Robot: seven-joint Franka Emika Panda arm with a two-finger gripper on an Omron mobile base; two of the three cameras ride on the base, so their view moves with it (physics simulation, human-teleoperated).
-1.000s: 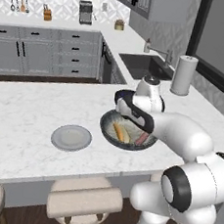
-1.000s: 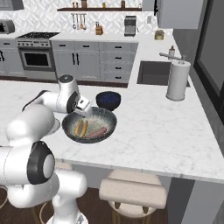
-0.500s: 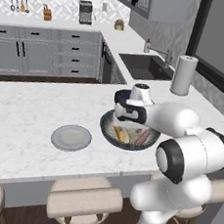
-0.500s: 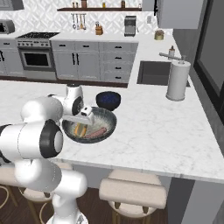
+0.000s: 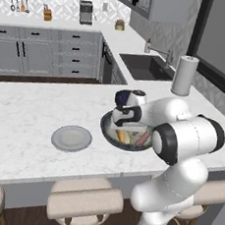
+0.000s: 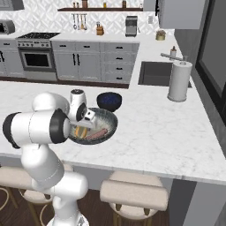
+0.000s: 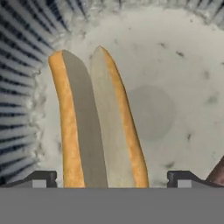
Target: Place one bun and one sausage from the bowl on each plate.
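From the hand view, I saw the bun [image 7: 98, 127] cut off at the bottom edge, and just a reddish sliver of sausage [image 7: 217, 173] at the right. In the left base view, the arm hid part of the bowl [image 5: 108, 126].

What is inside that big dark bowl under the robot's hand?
The bowl holds a split bun and a sausage. The arm covers part of it, so more may hide.

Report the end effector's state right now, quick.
End effector: open, holding nothing, tips either side of the bun in the bowl.
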